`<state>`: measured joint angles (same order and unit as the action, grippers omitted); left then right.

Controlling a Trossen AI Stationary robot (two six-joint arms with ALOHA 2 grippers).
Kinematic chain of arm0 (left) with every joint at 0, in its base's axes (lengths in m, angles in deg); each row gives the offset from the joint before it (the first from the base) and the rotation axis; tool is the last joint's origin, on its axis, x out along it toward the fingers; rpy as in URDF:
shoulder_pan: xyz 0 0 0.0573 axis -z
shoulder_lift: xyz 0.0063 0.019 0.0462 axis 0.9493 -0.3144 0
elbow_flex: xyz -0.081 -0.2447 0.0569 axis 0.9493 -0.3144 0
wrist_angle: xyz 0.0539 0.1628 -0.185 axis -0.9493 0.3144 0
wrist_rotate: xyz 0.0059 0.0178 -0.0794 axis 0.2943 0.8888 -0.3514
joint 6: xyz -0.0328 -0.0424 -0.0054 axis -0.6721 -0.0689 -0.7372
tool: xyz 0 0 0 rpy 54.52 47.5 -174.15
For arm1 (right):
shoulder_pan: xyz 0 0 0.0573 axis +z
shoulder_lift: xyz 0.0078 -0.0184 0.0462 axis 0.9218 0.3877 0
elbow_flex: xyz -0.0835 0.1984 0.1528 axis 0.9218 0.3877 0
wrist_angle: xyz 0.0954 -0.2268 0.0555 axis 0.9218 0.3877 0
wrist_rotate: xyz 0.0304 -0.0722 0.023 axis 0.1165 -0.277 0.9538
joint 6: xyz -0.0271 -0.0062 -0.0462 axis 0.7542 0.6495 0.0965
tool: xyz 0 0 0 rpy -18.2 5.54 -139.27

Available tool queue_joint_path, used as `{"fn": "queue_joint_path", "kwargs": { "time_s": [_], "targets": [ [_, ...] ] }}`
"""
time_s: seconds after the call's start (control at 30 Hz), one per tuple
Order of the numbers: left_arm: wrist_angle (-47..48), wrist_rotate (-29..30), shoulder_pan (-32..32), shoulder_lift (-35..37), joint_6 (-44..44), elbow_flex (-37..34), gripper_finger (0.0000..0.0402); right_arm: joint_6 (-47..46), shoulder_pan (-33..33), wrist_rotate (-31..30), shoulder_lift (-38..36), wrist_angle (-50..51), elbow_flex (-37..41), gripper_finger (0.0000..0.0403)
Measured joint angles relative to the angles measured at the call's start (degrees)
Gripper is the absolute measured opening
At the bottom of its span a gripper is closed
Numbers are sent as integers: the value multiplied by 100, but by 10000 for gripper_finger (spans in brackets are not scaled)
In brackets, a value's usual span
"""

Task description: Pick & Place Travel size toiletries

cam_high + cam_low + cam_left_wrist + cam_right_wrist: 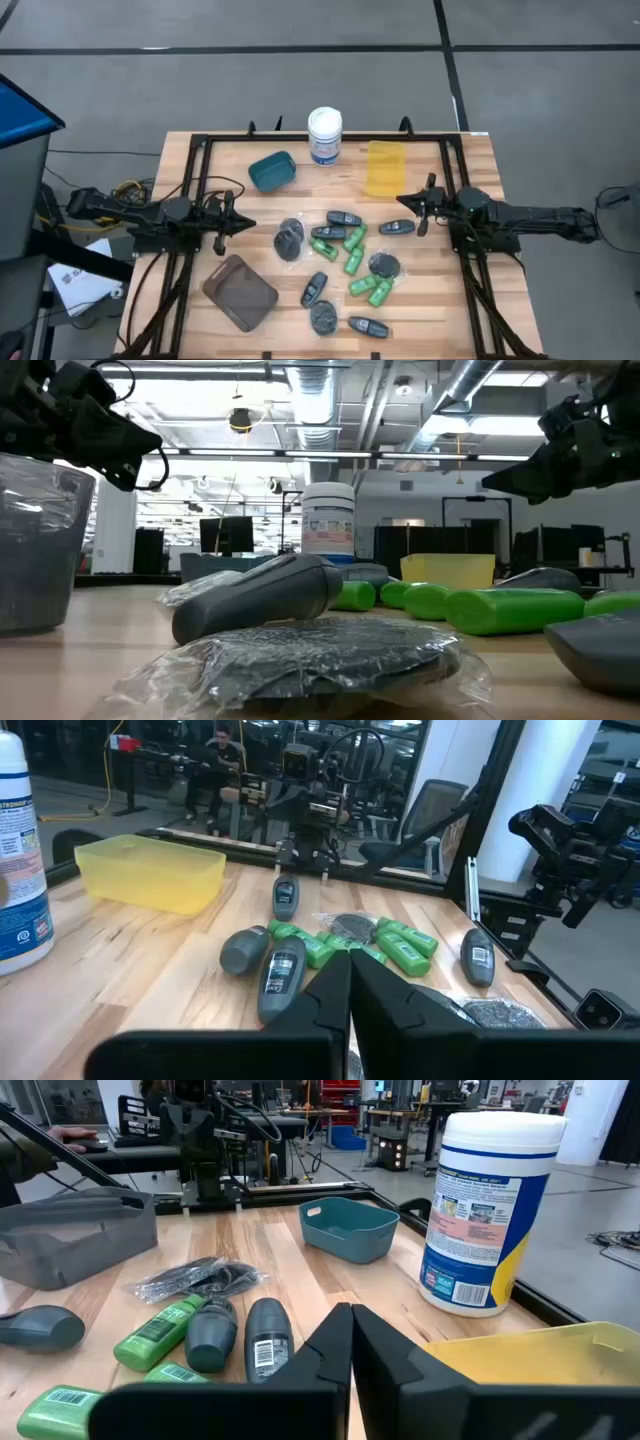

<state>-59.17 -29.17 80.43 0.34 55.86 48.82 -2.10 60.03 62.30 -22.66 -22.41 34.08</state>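
Note:
The travel size toiletries lie scattered mid-table: bright green mini bottles [352, 252], dark grey oblong mini bottles [343, 218] and round dark pieces in clear wrap [289, 240]. In the low view a wrapped piece [320, 660] and a grey bottle [265, 595] lie nearest. My left gripper [246, 225] hovers shut at the table's left, above the wood, left of the pile; its fingers show shut in the left wrist view [349, 982]. My right gripper [402, 205] hovers shut at the right, near a grey bottle [397, 227]; it also shows shut in the right wrist view [351, 1336].
A tall white canister [324, 135] stands at the far edge, a teal bin [272, 171] to its left and a yellow bin [385, 168] to its right. A brown bin [241, 291] sits near left. A black frame [196, 180] rings the work area.

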Motion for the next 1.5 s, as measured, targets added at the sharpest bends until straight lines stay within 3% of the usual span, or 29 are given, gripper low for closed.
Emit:
{"fn": "queue_joint_path", "kwargs": {
  "time_s": [1.4, 1.5],
  "targets": [
    [0, 0, 2, 0, 0, 2, 0, 5, -2, -1, 0, -1, -1, 0],
    [0, 0, 0, 0, 0, 2, 0, 385, 0, 0, 2, -79, -2, 0]
  ]
}}
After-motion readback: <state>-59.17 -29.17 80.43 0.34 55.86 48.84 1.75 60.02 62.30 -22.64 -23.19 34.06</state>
